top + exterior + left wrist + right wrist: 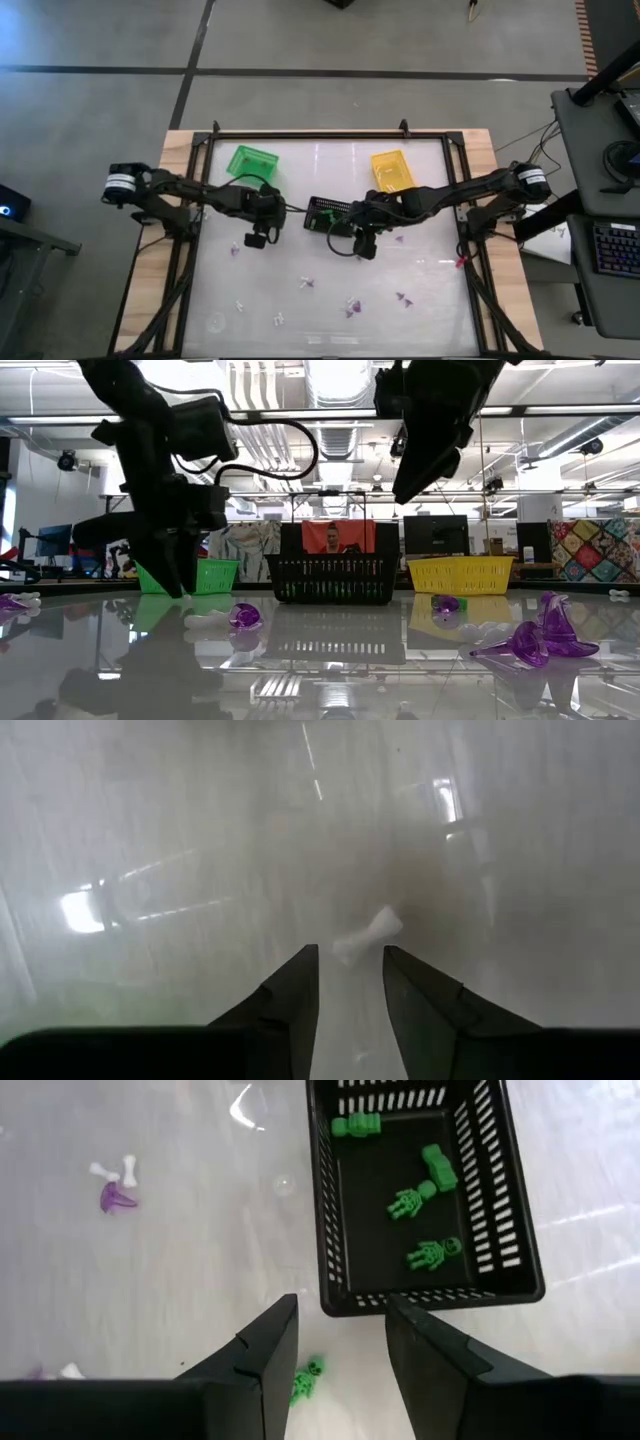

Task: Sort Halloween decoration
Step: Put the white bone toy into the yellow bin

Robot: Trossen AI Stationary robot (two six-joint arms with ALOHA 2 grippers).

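On the surface, in front of the baskets: trinkets scattered.

- Left gripper: open over a white bone. You risk flicking it away.
- Right gripper: open, beside black basket; green skeleton below may be nudged off.

Glossy worktop, plastic baskets and trinkets

The worktop is seen as smooth and glossy, with lights and baskets mirrored in it; bare wood is shown along its side edges. The black basket, green basket and yellow basket appear as slatted plastic. The purple trinkets look like shiny, translucent plastic, the green figures matt plastic, the white bone smooth. Both grippers' fingers are matt dark.
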